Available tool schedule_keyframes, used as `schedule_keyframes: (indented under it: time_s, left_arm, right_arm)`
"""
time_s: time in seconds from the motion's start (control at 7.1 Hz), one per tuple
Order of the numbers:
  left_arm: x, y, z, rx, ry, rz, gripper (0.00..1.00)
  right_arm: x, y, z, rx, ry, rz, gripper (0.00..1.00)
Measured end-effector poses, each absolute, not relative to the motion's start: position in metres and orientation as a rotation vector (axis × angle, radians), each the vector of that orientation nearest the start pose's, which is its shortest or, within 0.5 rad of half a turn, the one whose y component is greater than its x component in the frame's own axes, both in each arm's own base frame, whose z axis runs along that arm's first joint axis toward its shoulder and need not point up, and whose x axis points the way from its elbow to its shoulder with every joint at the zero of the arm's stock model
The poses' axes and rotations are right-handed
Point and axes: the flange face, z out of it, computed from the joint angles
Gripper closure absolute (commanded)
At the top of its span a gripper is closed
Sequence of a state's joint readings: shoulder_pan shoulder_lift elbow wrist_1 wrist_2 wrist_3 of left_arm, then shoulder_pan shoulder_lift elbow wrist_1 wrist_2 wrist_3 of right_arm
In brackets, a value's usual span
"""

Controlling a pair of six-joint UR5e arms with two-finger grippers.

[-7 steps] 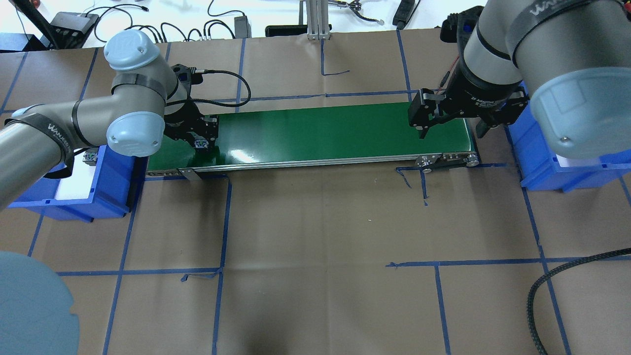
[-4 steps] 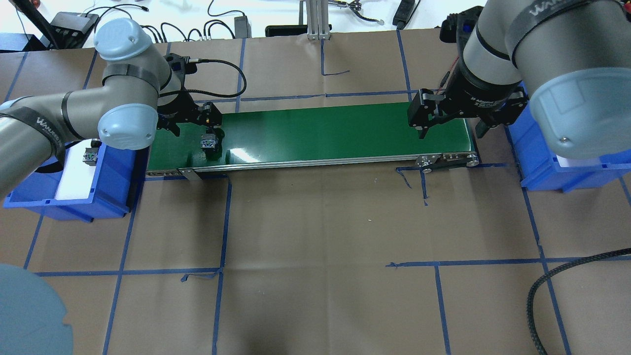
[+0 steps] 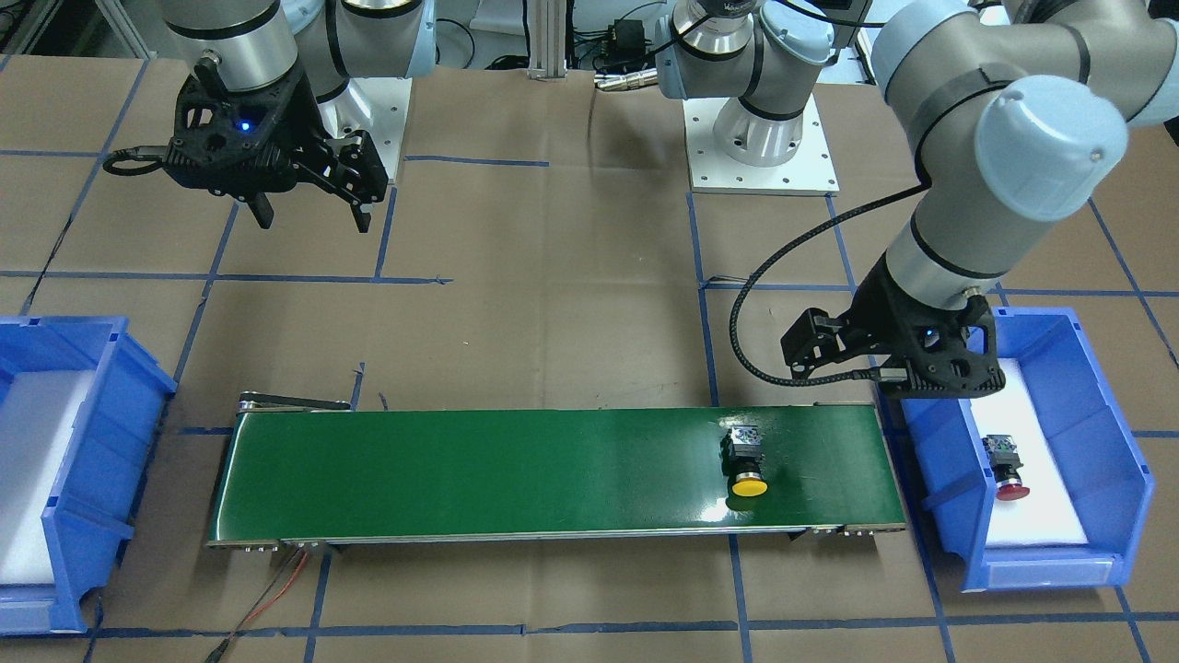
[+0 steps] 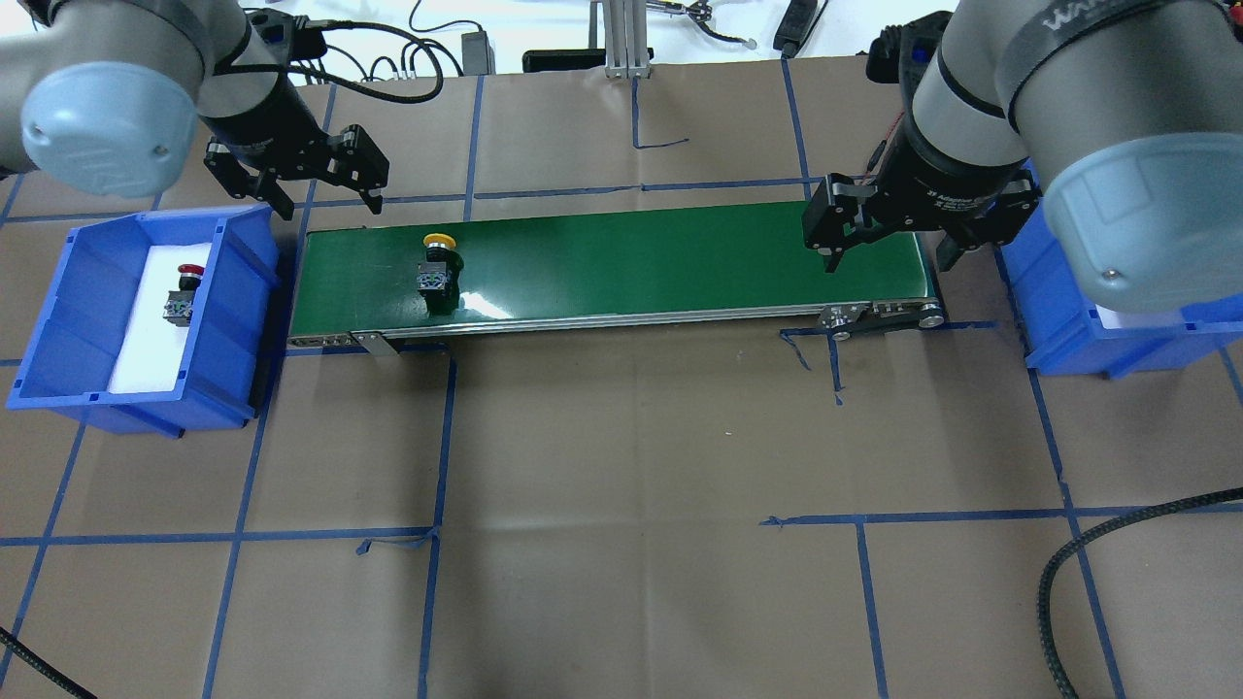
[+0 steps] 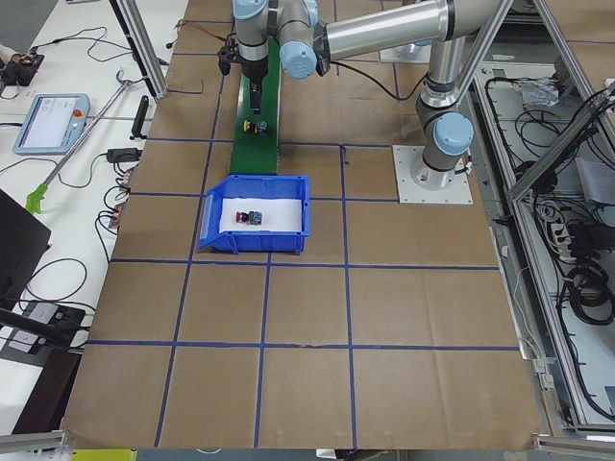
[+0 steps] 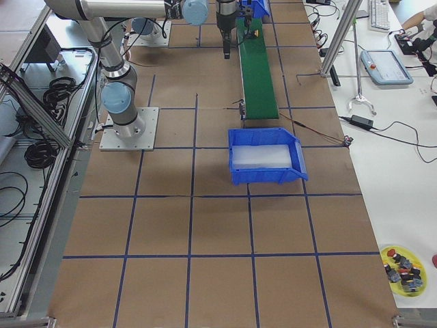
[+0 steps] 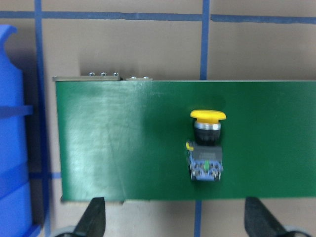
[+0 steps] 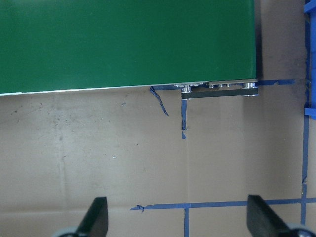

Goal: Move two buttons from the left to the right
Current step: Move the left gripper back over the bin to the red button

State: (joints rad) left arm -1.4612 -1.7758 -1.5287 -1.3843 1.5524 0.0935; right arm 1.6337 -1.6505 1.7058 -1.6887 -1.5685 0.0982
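Worktop: brown paper marked off in a grid of blue tape. Green conveyor belt lies lengthwise toward the far edge, with a metal side rail and rollers at both ends. Left bin, blue with a white liner, stands just beside the belt's left end, toward the left edge. Right bin, also blue with a white liner, stands at the belt's right end toward the right edge, partly hidden in the overhead view by the right arm's elbow. Braided black cable curls in at the near right corner. Nothing lies on the belt between the yellow button and its right end.

Left gripper: raised over the belt's left end beside the left bin, fingers pointing down, jaws spread wide, nothing held. A black cable loops from its wrist.

Right gripper: hangs above the table on the robot's side of the belt, near its right end, fingers down, jaws spread wide, nothing held.

Yellow button: on its side on the belt near the left end, clear of both grippers. Round yellow cap points toward the far edge, then the black body, with the grey-white block end toward the robot.

Red button: on its side on the left bin's white liner, red cap toward the far edge and block end toward the robot.
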Motion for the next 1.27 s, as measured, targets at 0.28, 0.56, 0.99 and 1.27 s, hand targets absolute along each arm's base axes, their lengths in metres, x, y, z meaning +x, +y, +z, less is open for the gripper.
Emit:
schedule_keyframes:
  time_s: [0.28,0.56,0.99,1.27]
  left_arm:
    - [-0.027,-0.593,0.432,-0.021,3.157,-0.044,0.01]
    - [0.049,-0.595,0.432,0.034,3.153,-0.05,0.01]
    - [0.167,-0.598,0.416,0.07,3.151,-0.044,0.01]
    - [0.205,-0.614,0.398,0.049,3.152,-0.042,0.01]
  right_arm:
    - [0.162,-0.454,0.472,0.055,3.132,-0.101,0.0]
    - [0.162,-0.455,0.472,0.056,3.131,-0.104,0.0]
    - [0.163,-0.455,0.471,0.055,3.132,-0.104,0.0]
    - [0.162,-0.456,0.47,0.055,3.132,-0.104,0.0]
